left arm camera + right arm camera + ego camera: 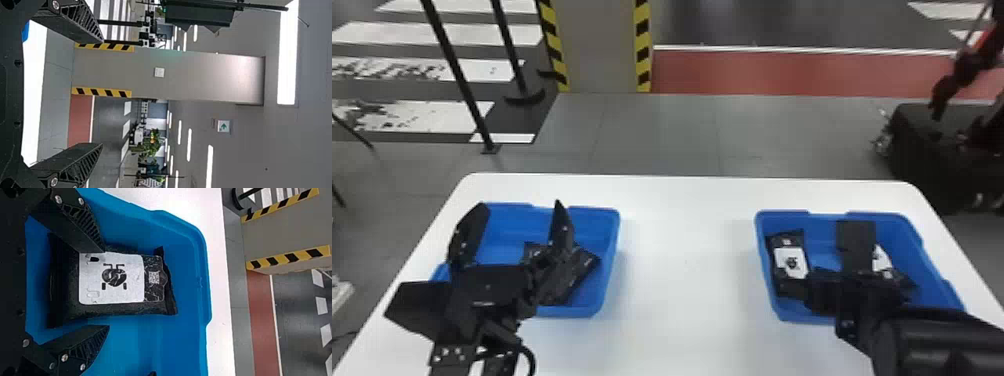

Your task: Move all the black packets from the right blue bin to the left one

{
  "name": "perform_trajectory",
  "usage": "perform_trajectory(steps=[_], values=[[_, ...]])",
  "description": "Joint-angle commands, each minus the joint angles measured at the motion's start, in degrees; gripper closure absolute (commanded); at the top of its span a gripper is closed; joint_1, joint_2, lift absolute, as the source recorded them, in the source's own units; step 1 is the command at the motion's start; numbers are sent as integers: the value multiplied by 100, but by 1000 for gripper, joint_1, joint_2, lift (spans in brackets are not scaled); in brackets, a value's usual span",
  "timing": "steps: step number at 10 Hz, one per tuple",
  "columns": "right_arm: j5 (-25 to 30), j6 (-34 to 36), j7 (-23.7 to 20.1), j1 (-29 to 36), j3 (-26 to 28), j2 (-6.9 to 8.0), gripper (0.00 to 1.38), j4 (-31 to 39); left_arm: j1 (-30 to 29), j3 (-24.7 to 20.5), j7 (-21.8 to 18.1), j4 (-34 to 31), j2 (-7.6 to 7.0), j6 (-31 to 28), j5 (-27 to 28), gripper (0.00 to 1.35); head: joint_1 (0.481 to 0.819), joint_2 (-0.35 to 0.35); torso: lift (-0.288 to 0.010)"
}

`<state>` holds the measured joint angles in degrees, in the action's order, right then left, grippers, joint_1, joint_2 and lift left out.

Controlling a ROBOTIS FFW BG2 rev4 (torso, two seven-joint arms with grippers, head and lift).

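Observation:
Over the left blue bin (613, 260), my left gripper (518, 204) stands open; its spread fingers flank the left gripper (102, 93) gap, with nothing between them in the left wrist view. Black packets (577, 272) lie in that bin, partly behind the gripper. My right gripper (832, 260) is low over the right blue bin (763, 250). One white-labelled black packet (791, 262) lies along this bin's left side; another packet (882, 261) is partly hidden behind the right arm. Around the labelled packet (111, 280), the right gripper (105, 289) is open, one finger overlapping its label, the other beside it.
Both bins stand on a white table (687, 250) with a wide stretch of tabletop between them. Beyond the table are a pillar (597, 45) with striped edges, black posts (457, 65) at the left and a dark case (922, 150) at the right.

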<state>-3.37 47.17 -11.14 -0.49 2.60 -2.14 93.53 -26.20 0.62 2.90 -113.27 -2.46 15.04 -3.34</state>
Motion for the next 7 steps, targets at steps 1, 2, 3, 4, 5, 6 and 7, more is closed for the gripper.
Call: perform_trajectory(steps=[1, 2, 3, 4, 5, 6, 7], values=[[29, 50, -2, -50, -67, -6, 383, -65, 4, 9, 0, 0, 0, 1, 0, 90, 695, 27, -110], [-6, 78, -11, -50, -67, -32, 737, -93, 4, 35, 0, 0, 0, -41, 9, 88, 695, 28, -110], [-41, 36, -29, 34, -67, -50, 1004, -23, -10, 35, 0, 0, 0, -55, 9, 88, 695, 29, -110], [-146, -21, -11, 147, -58, -59, 1156, 89, -24, 26, 0, 0, 0, -55, 9, 88, 695, 28, -110], [-190, -49, -2, 189, -49, -67, 1157, 104, -24, 26, 0, 0, -9, -55, 0, 88, 695, 28, -110], [-182, -49, -2, 231, -49, -76, 1157, 160, -24, 17, 0, 0, -9, -41, 0, 88, 695, 29, -110], [-217, -49, -2, 358, -40, -85, 1157, 314, -10, 26, 0, 0, 0, -41, 0, 88, 695, 30, -110]])
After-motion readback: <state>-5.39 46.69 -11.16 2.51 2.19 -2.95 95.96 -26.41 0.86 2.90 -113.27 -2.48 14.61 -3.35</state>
